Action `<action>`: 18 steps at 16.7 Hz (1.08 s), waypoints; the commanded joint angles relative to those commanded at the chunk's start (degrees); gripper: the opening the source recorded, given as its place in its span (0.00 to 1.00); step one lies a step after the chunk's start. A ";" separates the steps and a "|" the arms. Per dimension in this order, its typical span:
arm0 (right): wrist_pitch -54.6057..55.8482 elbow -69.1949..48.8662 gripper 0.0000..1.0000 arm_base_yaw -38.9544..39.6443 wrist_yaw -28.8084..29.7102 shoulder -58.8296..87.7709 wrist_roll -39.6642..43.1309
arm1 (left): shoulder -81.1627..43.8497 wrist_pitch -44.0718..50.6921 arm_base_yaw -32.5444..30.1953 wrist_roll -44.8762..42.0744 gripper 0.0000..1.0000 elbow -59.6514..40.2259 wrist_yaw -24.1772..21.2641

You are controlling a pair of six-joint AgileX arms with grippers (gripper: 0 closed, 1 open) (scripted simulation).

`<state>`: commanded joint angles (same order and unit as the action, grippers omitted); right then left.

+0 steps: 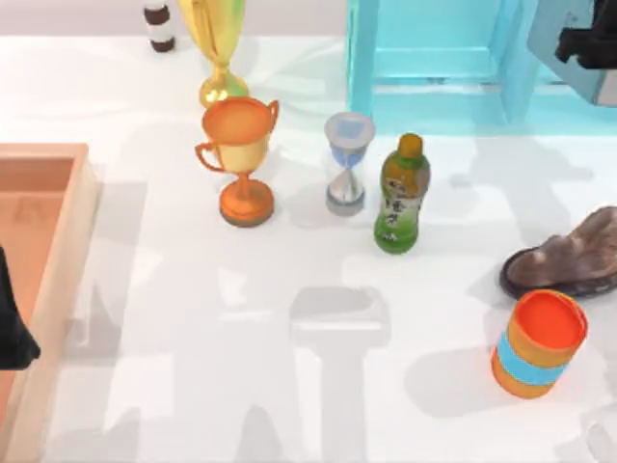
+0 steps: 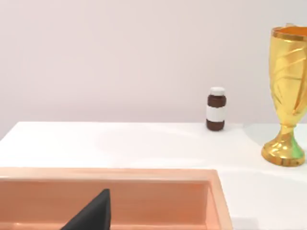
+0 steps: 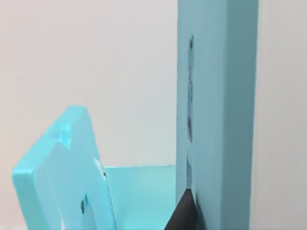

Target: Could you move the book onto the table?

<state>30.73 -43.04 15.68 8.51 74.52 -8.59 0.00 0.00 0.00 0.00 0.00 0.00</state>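
Right gripper is sitting at the upper right corner of the top view, hard against the cyan shelf unit — its fingers have hold of the book. From the right wrist view, a dark fingertip is showing low down beside a tall teal slab, which by my judgement is the book, on its way out of that shelf. I judge the step in hand as drawing the gripped book out of the shelf. The next move is calling for a carry down to the table, clear of the green bottle and the hourglass. Left gripper is idling at the left edge over the wooden tray.
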 joint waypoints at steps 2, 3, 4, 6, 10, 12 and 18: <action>0.28 -1.42 0.00 8.68 6.27 2.12 6.94 | 0.00 0.00 0.00 0.00 1.00 0.00 0.00; 0.41 -2.03 0.00 13.29 9.63 3.33 10.72 | 0.00 0.00 0.00 0.00 1.00 0.00 0.00; 0.51 -2.55 0.00 18.02 13.09 4.64 14.66 | 0.00 0.00 0.00 0.00 1.00 0.00 0.00; 0.61 -3.20 0.00 27.63 20.17 7.55 22.88 | 0.00 0.00 0.00 0.00 1.00 0.00 0.00; 0.22 -2.63 0.00 46.08 33.94 14.31 39.51 | 0.00 0.00 0.00 0.00 1.00 0.00 0.00; -0.20 -1.59 0.00 54.21 40.07 17.79 47.16 | 0.00 0.00 0.00 0.00 1.00 0.00 0.00; -1.37 2.01 0.00 70.37 52.41 25.63 62.74 | 0.00 0.00 0.00 0.00 1.00 0.00 0.00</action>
<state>29.36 -41.03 86.05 60.93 100.14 54.16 0.00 0.00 0.00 0.00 0.00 0.00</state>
